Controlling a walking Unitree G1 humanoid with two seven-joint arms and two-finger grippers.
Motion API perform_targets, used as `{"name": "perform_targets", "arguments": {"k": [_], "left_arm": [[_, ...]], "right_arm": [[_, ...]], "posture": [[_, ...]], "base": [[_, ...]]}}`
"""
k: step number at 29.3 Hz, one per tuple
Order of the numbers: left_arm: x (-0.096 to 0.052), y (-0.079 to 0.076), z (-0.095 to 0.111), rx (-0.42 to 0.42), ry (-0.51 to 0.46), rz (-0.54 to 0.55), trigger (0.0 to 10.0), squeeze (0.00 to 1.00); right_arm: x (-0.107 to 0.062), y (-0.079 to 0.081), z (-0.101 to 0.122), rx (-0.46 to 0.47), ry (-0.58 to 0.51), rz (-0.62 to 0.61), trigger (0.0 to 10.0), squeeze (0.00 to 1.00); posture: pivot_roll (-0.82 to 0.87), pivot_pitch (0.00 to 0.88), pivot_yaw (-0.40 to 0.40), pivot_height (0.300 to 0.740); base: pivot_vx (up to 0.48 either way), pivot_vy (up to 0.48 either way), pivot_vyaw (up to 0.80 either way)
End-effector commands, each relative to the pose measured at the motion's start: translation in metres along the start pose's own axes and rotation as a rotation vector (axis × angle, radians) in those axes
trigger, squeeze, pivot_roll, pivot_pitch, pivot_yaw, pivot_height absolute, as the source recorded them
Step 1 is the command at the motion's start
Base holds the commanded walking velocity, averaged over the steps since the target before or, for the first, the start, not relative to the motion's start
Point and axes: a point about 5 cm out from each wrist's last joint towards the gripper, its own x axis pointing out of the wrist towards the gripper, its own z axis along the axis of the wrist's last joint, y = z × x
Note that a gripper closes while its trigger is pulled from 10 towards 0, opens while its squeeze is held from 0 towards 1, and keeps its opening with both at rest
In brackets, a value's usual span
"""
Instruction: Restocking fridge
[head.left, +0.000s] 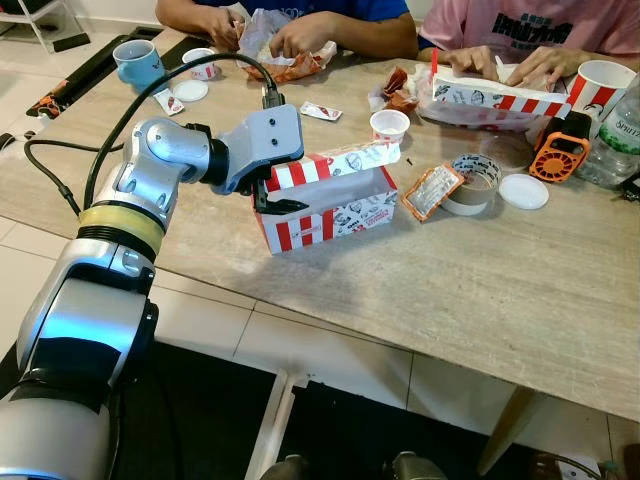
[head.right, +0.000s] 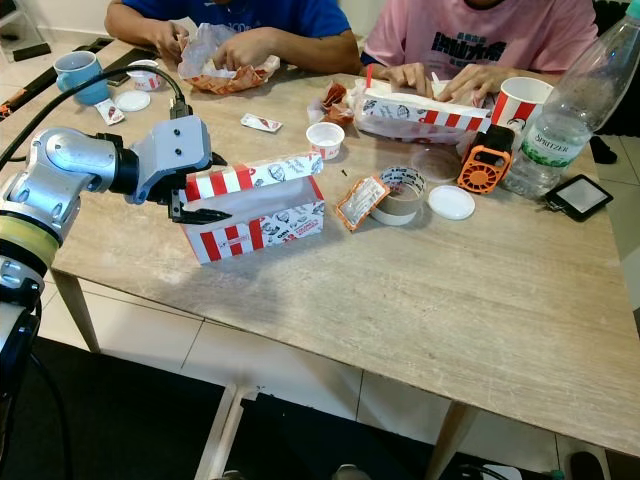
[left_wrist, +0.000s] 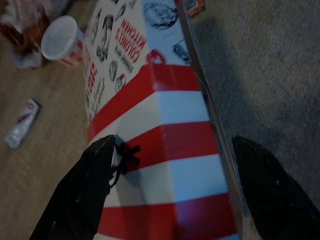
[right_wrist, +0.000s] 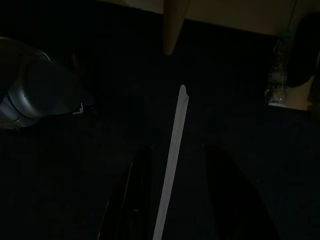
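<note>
Fingers of the left pincer (head.left: 278, 201) stand apart, straddling the near short end of the red-and-white striped cardboard food box (head.left: 330, 205) on the pale wooden surface (head.left: 480, 290); its long axis runs away rightward.

A box (head.left: 330, 208) stands on the table (head.left: 480, 290) near its front edge, toward the left, and the left gripper (head.left: 272, 196) is at the box's left end with a finger on either side of it. Behind the box sits a small cup (head.left: 389, 125). To the right of the box lie a packet (head.left: 432, 190), a tape roll (head.left: 474, 183) and a lid (head.left: 523, 191), in that order. A mug (head.left: 137, 62) stands at the back left corner, a bottle (head.right: 572, 110) at the right edge.
</note>
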Motion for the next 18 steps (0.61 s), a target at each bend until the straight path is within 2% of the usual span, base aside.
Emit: {"name": "perform_targets", "arguments": {"k": [1,4,6,8,14,18], "left_arm": [[0.004,0.0,0.002,-0.026,0.001,-0.029,10.0,0.0],[0.002,0.003,0.001,-0.063,0.002,-0.014,10.0,0.0],[-0.004,0.009,-0.002,-0.134,0.002,0.022,10.0,0.0],[-0.005,0.011,-0.002,-0.16,-0.005,0.033,10.0,0.0],[-0.009,0.013,0.001,-0.197,-0.033,0.009,10.0,0.0],[-0.009,0.011,-0.004,-0.224,-0.017,-0.017,10.0,0.0]], "right_arm": [[0.0,0.003,-0.005,-0.01,0.011,0.005,10.0,0.0],[0.0,0.003,-0.005,-0.01,0.01,0.007,10.0,0.0],[0.0,0.005,-0.006,-0.011,0.011,0.009,10.0,0.0],[0.0,0.005,-0.006,-0.01,0.011,0.009,10.0,0.0],[0.0,0.006,-0.005,-0.006,0.006,0.009,10.0,0.0],[0.001,0.007,-0.004,-0.003,0.001,0.009,10.0,0.0]], "posture": [[-0.09,0.202,0.053,0.74],[-0.09,0.201,0.057,0.74],[-0.09,0.2,0.059,0.74],[-0.09,0.199,0.06,0.74],[-0.09,0.198,0.063,0.74],[-0.09,0.198,0.064,0.74]], "base": [[0.0,0.0,0.0],[0.0,0.0,0.0],[0.0,0.0,0.0],[0.0,0.0,0.0],[0.0,0.0,0.0],[0.0,0.0,0.0]]}}
